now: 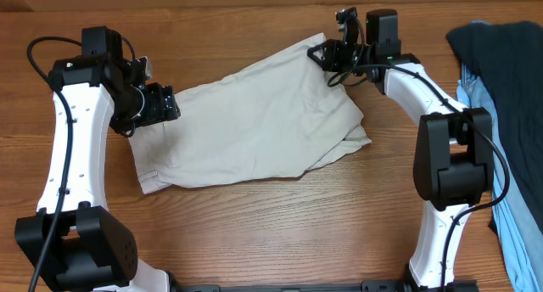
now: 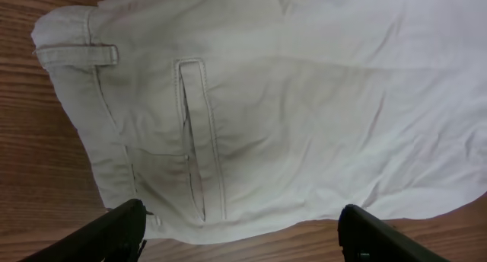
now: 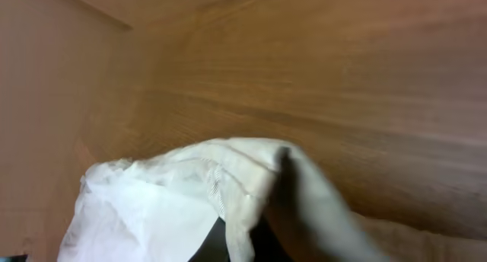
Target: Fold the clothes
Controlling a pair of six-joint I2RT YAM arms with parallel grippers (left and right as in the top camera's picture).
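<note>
Shorts (image 1: 263,126): pale beige cotton, lying mid-table, spread mostly flat w/ the waistband end toward the robot's left and the leg ends toward its right. One leg looks tucked under at the lower right.

Handling, as I judge it: light, soft, no stiffness, so anything lifted droops and drags the rest along. Not fragile, not slippery. A single layer will bunch if pinched mid-panel. Best holds are the thick stitched bits, i.e. waistband (image 2: 90,113) corners, hem corners, maybe by the belt loop (image 2: 76,55). Avoid the pocket welt (image 2: 199,140), which would open and skew the fold.

Left gripper (image 1: 161,105) sits over the waistband end. Its fingers (image 2: 114,235) are spread wide w/ nothing between them, and cloth shows below the gap.

Right gripper (image 1: 333,54) is at the far hem corner. In the right wrist view a lump of cloth (image 3: 190,186) stands raised close to the lens, so prob. pinched. The fingertips themselves show on either side of the fabric, which fits that.

Table (image 1: 280,224) is bare wood, and cloth should slide OK on it. Navy garment (image 1: 501,58) and light blue garment (image 1: 513,233) are heaped at the right edge, well apart from the shorts.
</note>
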